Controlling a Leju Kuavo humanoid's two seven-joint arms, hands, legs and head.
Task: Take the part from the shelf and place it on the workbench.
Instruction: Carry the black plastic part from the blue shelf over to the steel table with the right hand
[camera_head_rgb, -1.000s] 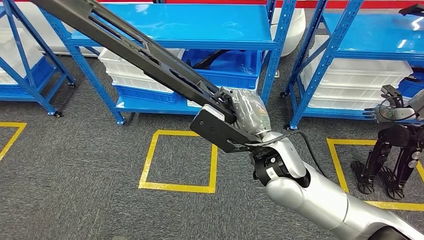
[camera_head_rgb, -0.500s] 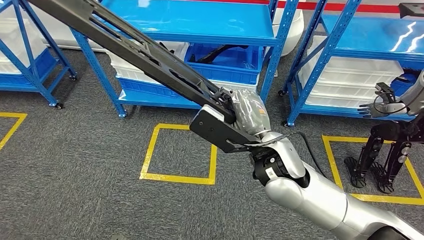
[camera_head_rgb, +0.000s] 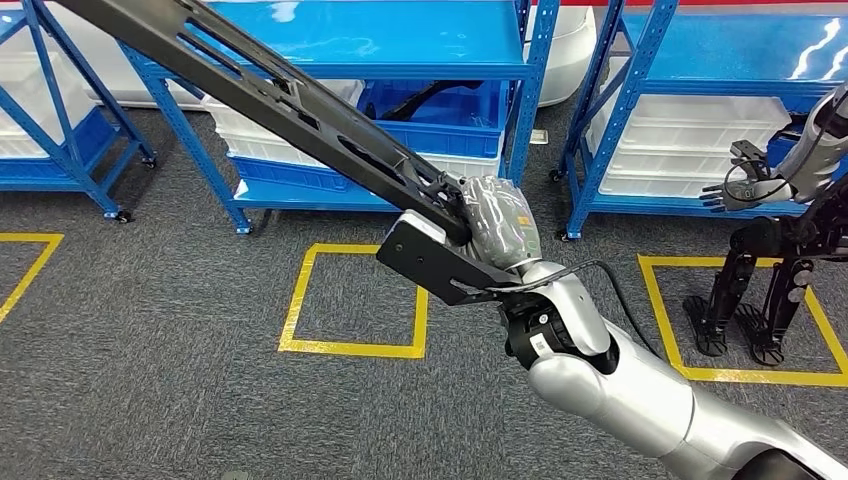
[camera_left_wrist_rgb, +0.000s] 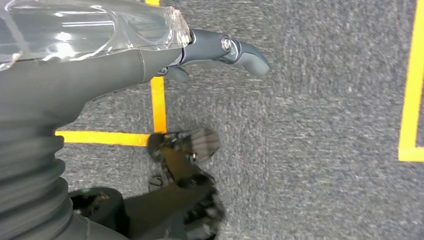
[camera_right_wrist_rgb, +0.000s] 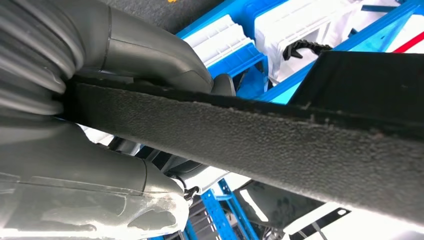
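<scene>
One long black part (camera_head_rgb: 270, 110) reaches from the far upper left, across the front of the blue shelf (camera_head_rgb: 400, 50), down to the right hand (camera_head_rgb: 495, 235), which is wrapped around it at its near end; the left hand (camera_left_wrist_rgb: 220, 50) hangs over the carpet holding nothing, fingers apart. It looks a stiff, openwork frame, likely light for its length but awkward, since nearly all of it sticks out beyond the grip and would lever hard on the wrist. A hold nearer mid-span would steady it better.
</scene>
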